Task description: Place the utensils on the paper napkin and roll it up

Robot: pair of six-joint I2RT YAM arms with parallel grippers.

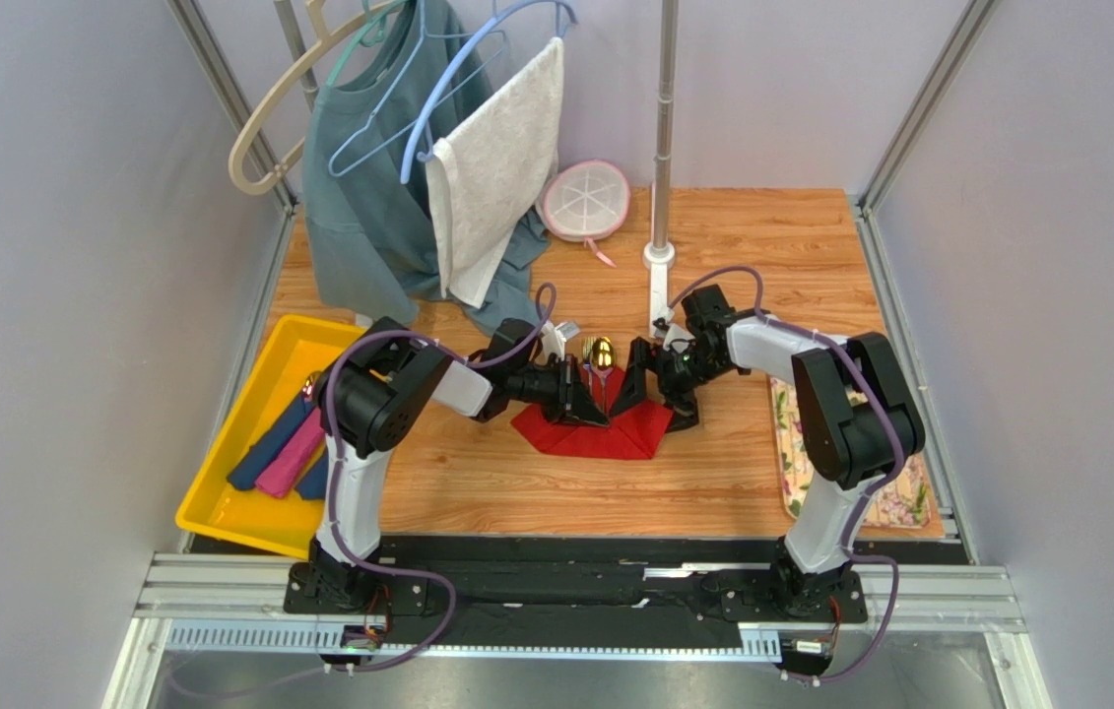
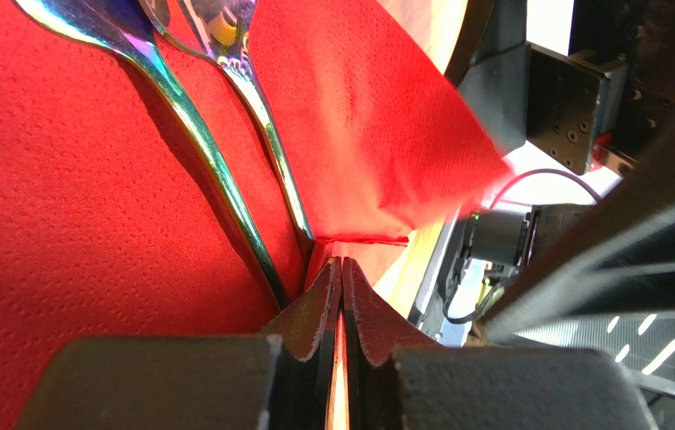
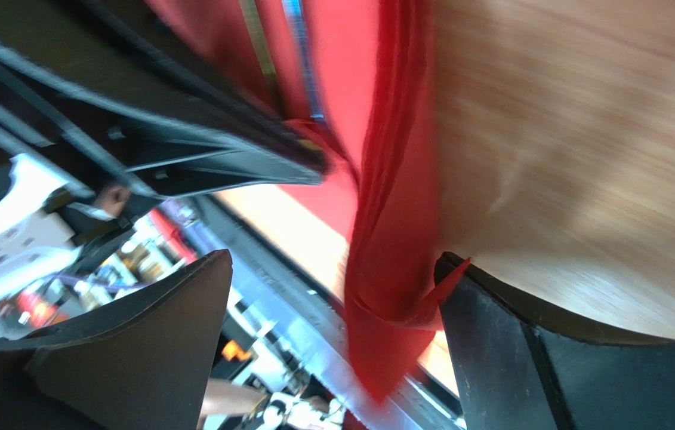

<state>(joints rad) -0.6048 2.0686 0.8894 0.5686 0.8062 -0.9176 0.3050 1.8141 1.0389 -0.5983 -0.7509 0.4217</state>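
The thin red paper napkin (image 1: pixel 600 429) lies crumpled in the middle of the overhead frame on the wooden table (image 1: pixel 755 266). The slim gold metal utensils (image 1: pixel 601 355) rest on it, a rounded head showing at its upper edge. The paper looks light, limp and easily torn, so a folded edge or corner is the place to grip it. The utensils look stiff and slick, and likely to slide inside a loose wrap. The left gripper (image 2: pixel 341 266) is clenched just below the handle ends, apparently nipping a napkin fold, though the seam is too narrow to be sure. The right gripper (image 3: pixel 332 264) stands spread, straddling a hanging red fold that touches one finger. The left wrist view shows both handles side by side under a raised flap. Only the right wrist view shows the fold between the parted jaws.
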